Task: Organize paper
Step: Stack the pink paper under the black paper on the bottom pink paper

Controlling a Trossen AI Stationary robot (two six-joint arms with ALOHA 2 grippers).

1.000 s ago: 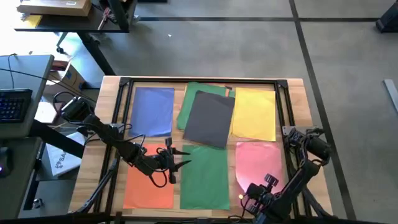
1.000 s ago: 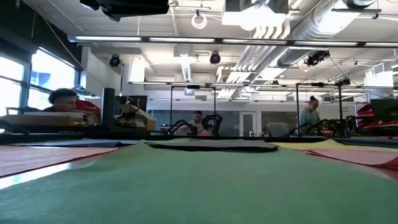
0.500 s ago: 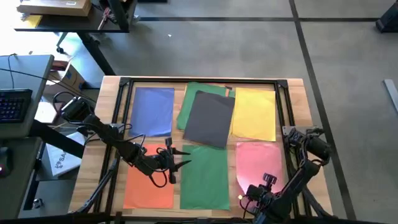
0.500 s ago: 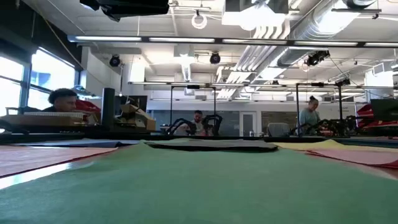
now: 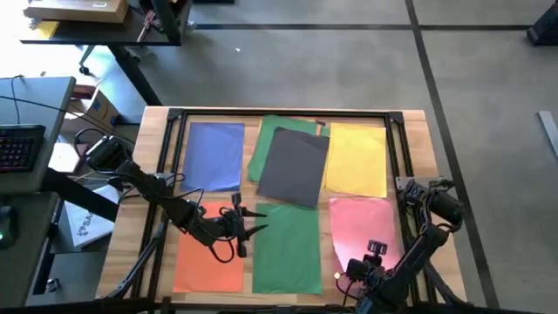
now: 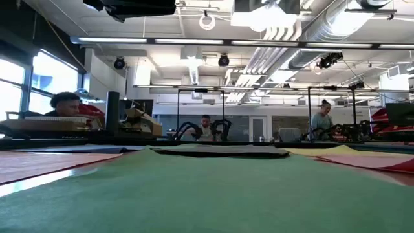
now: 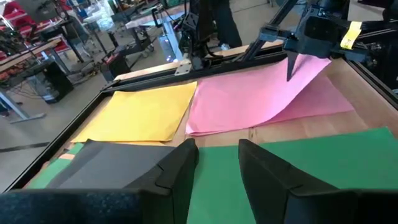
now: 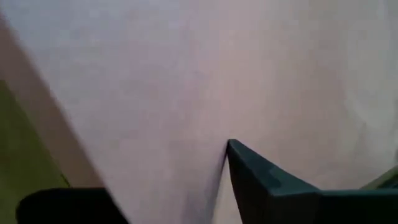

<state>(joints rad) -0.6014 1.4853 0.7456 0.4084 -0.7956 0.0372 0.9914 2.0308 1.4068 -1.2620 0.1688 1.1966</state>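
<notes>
Pink paper [image 5: 362, 228] carries no readable writing; right end effector [image 5: 370, 259] grips it.

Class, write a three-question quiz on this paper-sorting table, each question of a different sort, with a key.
1. True or false: the dark grey sheet lies partly over a green sheet.
2. Which sheet does the right gripper lift at a corner? A blue B pink C yellow
3. Fill in: the left gripper is at the edge of the near ____ sheet.

Key: 1 true. 2 B; the left wrist view shows the pink corner curled up under it. 3 green.
</notes>
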